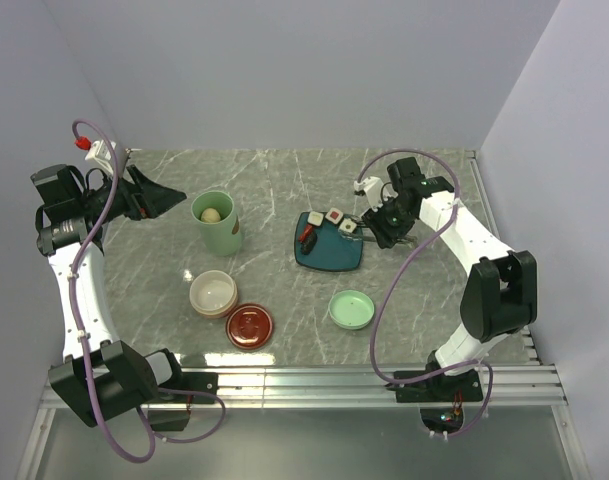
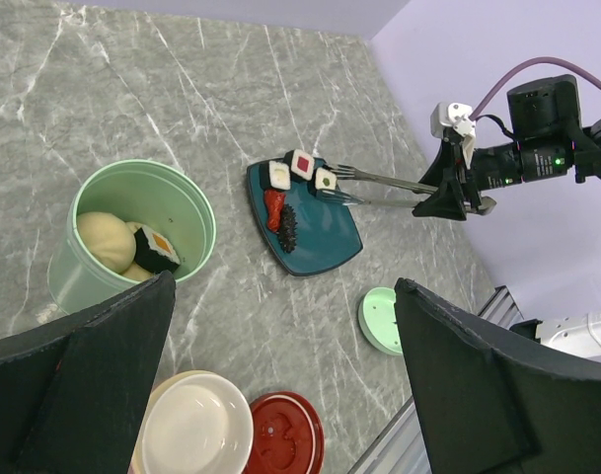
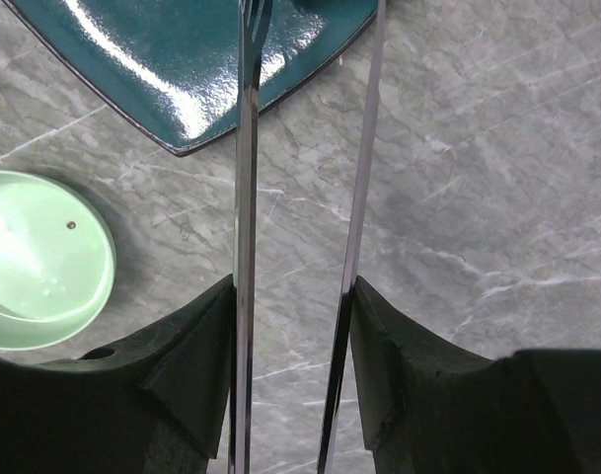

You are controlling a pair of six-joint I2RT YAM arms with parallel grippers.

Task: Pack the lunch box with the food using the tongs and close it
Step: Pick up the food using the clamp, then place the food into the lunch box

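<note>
The tall mint-green pot (image 1: 216,222) of the lunch box stands left of centre. It holds a beige ball (image 2: 105,240) and a sushi piece (image 2: 157,249). Its flat lid (image 1: 351,309) lies apart on the table. The cream bowl (image 1: 213,293) sits beside its dark-red lid (image 1: 250,325). More food lies on the teal plate (image 1: 334,255): white sushi squares (image 2: 302,163) and a red and a dark piece (image 2: 280,215). My right gripper (image 3: 292,296) is shut on the silver tongs (image 3: 246,197), whose tips flank a sushi square (image 2: 326,180). My left gripper (image 2: 280,286) hangs open above the table, beside the pot.
Lilac walls close in the marble table at the back and on both sides. A ribbed metal rail (image 1: 314,385) runs along the near edge, between the arm bases.
</note>
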